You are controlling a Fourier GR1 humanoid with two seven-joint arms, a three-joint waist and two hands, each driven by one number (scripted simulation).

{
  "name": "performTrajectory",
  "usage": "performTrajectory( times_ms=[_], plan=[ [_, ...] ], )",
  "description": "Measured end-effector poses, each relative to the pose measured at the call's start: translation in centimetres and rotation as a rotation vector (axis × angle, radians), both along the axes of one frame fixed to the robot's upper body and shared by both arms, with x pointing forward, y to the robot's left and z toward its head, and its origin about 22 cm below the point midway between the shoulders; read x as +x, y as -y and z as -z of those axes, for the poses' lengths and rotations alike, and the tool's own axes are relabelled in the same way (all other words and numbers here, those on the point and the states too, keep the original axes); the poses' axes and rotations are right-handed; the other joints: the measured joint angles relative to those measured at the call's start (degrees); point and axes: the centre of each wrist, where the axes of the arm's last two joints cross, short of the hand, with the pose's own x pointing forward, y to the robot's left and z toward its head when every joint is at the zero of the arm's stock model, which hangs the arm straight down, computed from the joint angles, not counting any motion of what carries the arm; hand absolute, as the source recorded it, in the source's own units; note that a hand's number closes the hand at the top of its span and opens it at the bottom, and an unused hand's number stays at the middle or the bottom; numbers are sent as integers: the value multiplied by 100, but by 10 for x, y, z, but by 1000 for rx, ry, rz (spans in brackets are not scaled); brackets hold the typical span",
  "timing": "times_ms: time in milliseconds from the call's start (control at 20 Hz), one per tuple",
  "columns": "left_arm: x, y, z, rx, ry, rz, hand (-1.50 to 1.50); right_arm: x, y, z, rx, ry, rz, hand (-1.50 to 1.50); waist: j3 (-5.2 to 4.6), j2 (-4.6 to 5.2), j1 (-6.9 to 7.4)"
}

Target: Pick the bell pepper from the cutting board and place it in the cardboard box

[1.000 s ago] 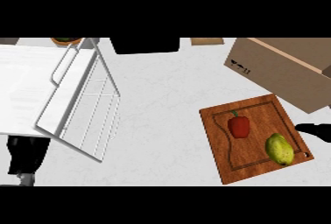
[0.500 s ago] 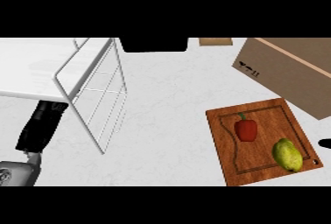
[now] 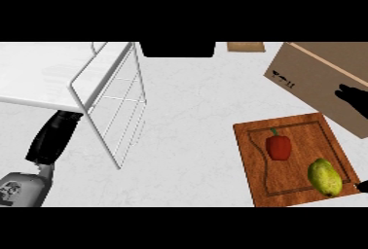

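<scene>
White counter (image 3: 194, 121), right robot hand (image 3: 354, 99) empty.

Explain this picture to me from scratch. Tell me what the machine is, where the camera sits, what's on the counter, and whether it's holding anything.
This is a humanoid robot at a kitchen counter, seen from its own head, looking steeply down. Its left hand shows at lower left, on a grey forearm, beside a white wire rack. Of the right hand only dark fingers show at the right edge, over the cardboard box. On the white counter lies a wooden cutting board carrying a red bell pepper and a yellow-green fruit, apart from each other. The pepper lies untouched; neither hand visibly holds anything.
</scene>
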Motion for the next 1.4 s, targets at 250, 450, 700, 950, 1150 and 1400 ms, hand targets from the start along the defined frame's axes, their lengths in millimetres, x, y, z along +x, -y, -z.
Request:
performTrajectory(
  times_ms=[250,450,700,950,1150,1400],
  plan=[
    [5,4,-4,4,12,22,0,-6,-45,-6,-148,-90,24,-150,1,7,62],
    [6,5,-3,4,8,35,0,-4,-79,-1,-222,-146,61,-150,6,11,86],
    [8,3,-2,8,10,29,0,1,-110,9,-258,-216,103,-150,8,6,55],
    [5,7,1,3,13,16,0,5,-125,24,-267,-263,121,-150,16,0,17],
    [-1,6,0,6,12,16,0,5,-136,36,-302,-256,141,-150,14,-3,14],
    [-2,5,2,24,-2,35,0,10,-145,53,-327,-241,168,-150,15,3,-1]
  ],
)
